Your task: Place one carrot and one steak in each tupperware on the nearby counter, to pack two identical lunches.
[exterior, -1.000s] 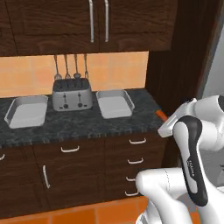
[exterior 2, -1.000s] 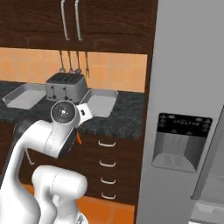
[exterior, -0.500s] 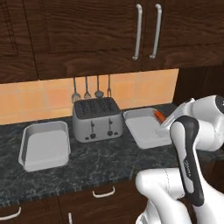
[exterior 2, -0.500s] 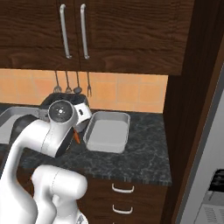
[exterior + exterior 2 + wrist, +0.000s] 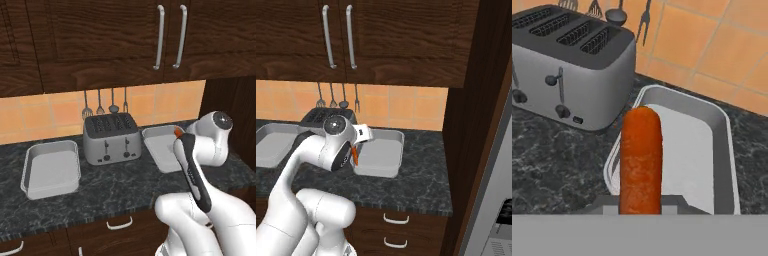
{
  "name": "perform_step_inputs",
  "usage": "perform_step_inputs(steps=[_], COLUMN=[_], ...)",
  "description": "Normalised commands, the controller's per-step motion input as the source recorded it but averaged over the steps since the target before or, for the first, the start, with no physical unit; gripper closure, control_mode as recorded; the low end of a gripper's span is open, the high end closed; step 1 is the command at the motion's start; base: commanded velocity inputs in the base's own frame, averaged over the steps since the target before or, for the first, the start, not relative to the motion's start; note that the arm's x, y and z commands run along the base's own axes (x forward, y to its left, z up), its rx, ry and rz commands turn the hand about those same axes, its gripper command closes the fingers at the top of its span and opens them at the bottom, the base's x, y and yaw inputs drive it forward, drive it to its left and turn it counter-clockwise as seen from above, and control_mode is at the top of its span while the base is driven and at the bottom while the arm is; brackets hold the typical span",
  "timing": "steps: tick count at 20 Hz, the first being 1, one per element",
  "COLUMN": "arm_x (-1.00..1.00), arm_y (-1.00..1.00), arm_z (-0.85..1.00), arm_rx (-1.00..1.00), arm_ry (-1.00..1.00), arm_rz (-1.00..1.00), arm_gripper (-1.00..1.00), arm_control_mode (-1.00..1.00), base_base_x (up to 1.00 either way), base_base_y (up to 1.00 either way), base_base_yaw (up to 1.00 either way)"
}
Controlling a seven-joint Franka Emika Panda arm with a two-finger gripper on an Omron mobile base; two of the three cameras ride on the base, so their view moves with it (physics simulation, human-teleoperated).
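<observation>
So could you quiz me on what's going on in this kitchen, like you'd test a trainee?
1. True or false: the gripper is shut on a carrot.
2. What stands on the counter between the two tupperware trays: A) a kettle, B) a toaster, C) a bowl?
3. What lies inside the left tupperware and the right tupperware?

Key
1. True.
2. B.
3. Nothing; both look empty, though the arm hides part of the right one in the base views.
</observation>
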Motion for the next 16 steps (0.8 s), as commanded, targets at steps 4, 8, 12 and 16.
perform_step_inputs(steps=[4, 8, 12, 16], arm_x=[0.71, 0.66, 0.55, 0.49], arm_y=[-0.10, -0.01, -0.16, -0.26], arm_z=[-0.50, -0.26, -0.13, -0.28], arm_rx=[0.01, 0.02, 0.02, 0.00], arm_ry=[0.31, 0.22, 0.08, 0.00], arm_rz=[-0.17, -0.06, 0.00, 0.00], arm_gripper=[1.00, 1.00, 1.00, 1.00], arm_control_mode=[-1.00, -1.00, -1.00, -1.00], base_base_x=[0.00, 0.00, 0.00, 0.00], base_base_y=[0.00, 0.00, 0.00, 0.00], base_base_yaw=[0.00, 0.00, 0.00, 0.00])
